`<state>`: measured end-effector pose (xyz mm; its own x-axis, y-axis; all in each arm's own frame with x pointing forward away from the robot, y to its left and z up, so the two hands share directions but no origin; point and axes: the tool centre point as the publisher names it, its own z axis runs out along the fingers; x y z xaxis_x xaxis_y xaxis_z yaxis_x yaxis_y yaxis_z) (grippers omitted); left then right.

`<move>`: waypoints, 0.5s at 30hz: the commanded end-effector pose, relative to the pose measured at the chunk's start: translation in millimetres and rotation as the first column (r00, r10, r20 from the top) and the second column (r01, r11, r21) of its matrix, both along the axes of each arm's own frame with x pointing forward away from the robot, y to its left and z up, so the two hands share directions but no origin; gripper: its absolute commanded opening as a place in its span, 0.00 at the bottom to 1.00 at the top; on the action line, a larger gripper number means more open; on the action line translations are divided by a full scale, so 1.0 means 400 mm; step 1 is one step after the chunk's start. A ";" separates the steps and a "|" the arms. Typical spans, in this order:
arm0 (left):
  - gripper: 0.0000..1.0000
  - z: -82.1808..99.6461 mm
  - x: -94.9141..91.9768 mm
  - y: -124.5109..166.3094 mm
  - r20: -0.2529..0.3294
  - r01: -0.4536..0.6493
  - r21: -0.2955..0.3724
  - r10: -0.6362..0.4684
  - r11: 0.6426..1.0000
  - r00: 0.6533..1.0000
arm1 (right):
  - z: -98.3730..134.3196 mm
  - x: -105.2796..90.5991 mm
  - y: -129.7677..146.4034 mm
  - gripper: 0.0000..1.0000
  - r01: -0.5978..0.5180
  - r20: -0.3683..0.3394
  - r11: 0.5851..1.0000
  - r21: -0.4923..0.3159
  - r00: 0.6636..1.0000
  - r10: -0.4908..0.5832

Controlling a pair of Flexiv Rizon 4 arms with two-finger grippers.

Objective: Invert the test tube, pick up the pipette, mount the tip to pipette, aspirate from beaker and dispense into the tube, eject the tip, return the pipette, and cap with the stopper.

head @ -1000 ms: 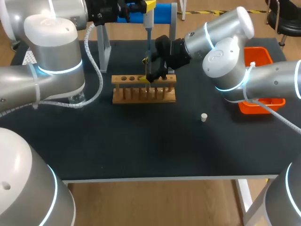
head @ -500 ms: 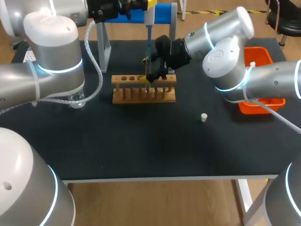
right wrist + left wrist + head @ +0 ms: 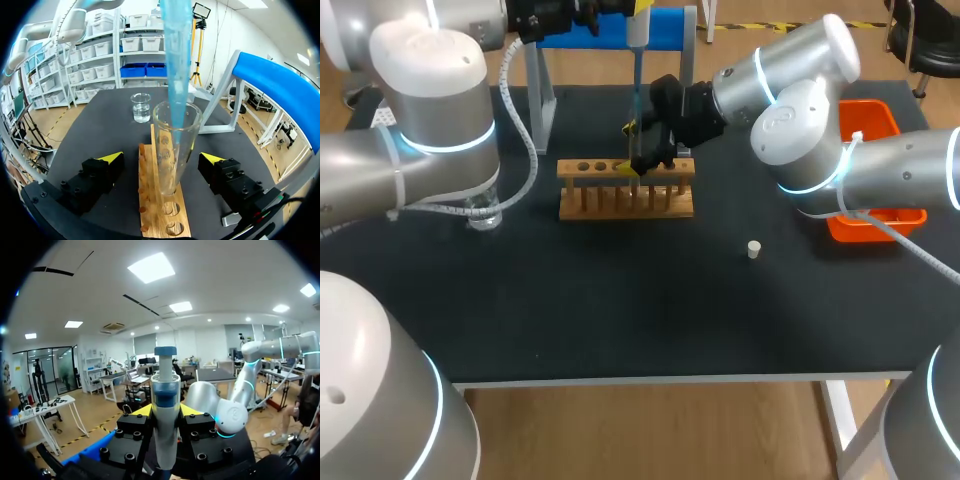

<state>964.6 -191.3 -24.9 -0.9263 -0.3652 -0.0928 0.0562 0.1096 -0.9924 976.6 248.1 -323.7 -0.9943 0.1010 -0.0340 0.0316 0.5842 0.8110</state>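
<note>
Change: left arm has crept up. Its gripper [image 3: 165, 412] has slid almost off the far edge of the head view, and the pipette [image 3: 636, 40] has gone up with it. Right arm, rack [image 3: 590, 195] and stopper [image 3: 753, 249] haven't moved.

The blue tip [image 3: 176, 75] still reaches down past the rim of the test tube [image 3: 172, 150], so it isn't clear yet. My read: dispense is done or finishing and this is the start of the withdrawal. Tip eject, pipette return and capping are still open. Can't tell whether there's liquid in the tube.

Grippers:
- left: clamped on the pipette body, a finger pressed to each side
- right gripper [image 3: 165, 159]: fingers either side of the tube with a gap on both sides, so not gripping

Tube is upright at the rack, mid-desk [image 3: 620, 300] toward the far edge. Can't tell if it's seated in a hole.

Count:
- 1 pipette, 1 tip
- 1 test tube, 1 rack
- 1 beaker [image 3: 141, 107], toward the left edge
- 1 stopper, lying loose right of centre
- 1 orange bin [image 3: 880, 225], at the right edge
- 1 blue-topped stand [image 3: 665, 25], at the far edge
</note>
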 end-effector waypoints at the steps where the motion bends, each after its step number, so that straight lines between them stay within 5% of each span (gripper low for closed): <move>1: 0.00 0.011 0.002 0.001 -0.001 0.004 0.009 -0.004 1.000 1.000 | 0.001 0.002 0.000 1.00 -0.002 -0.001 1.000 -0.002 1.000 0.002; 15: 0.00 0.035 0.000 0.005 0.004 0.004 0.015 -0.004 1.000 1.000 | 0.001 0.002 0.000 1.00 -0.002 -0.001 1.000 -0.002 1.000 0.002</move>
<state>965.4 -190.9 -13.7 -0.9258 -0.3636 -0.1030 0.0635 0.1189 -0.9909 976.6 248.1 -323.7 -0.9943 0.1010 -0.0340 0.0316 0.5842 0.8110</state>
